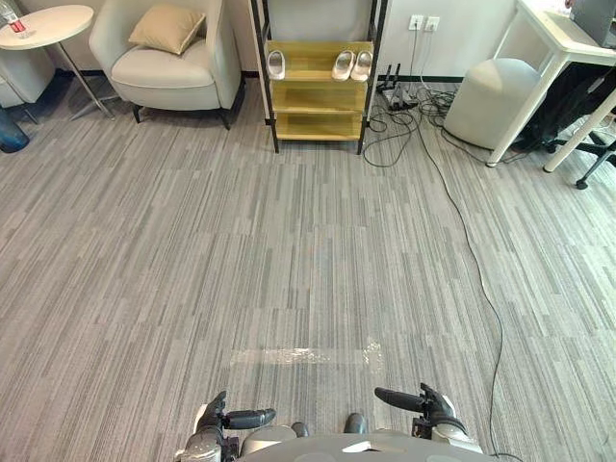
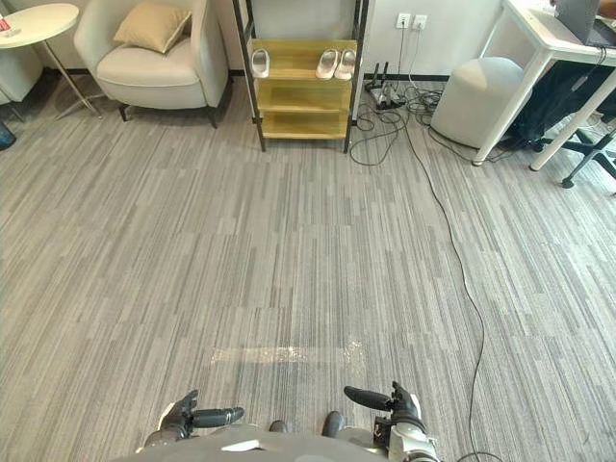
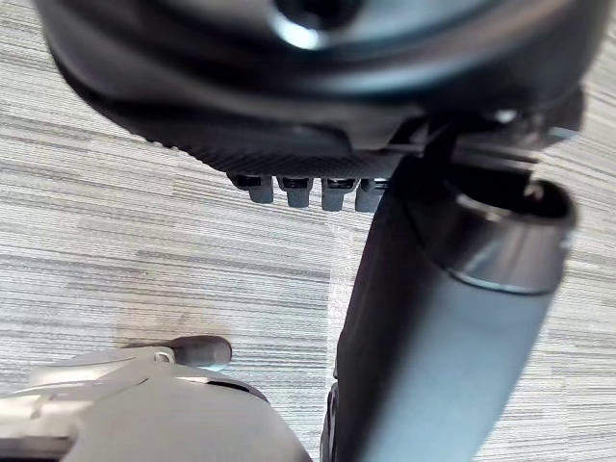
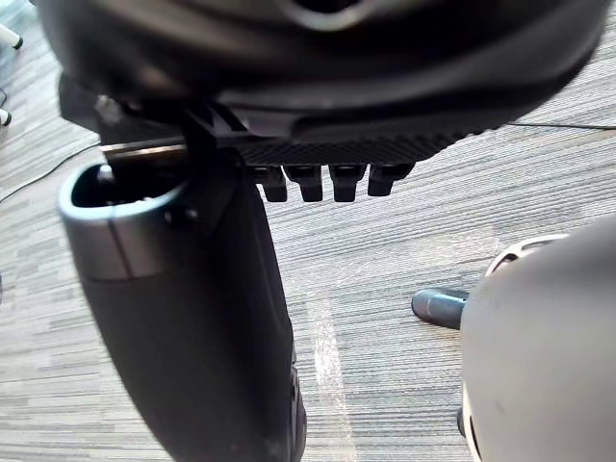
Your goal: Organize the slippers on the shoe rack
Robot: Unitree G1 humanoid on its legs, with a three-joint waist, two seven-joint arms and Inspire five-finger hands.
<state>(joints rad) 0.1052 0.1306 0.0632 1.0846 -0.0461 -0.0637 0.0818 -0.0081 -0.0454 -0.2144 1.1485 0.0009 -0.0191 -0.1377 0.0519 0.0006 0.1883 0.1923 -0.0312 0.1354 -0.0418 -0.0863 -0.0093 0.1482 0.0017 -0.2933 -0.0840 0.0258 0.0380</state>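
Head views showed slippers [image 1: 352, 65] on the far shoe rack [image 1: 318, 96]; wrist views showed left hand [image 3: 289, 106] and right hand [image 4: 327, 96] fingers relaxed, empty, far from them.

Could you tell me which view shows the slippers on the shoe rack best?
The left eye view: three pale slippers sit unobstructed on the shoe rack, top shelf, one apart at left. The right eye view shows the same. The wrist views face nearby carpet instead.
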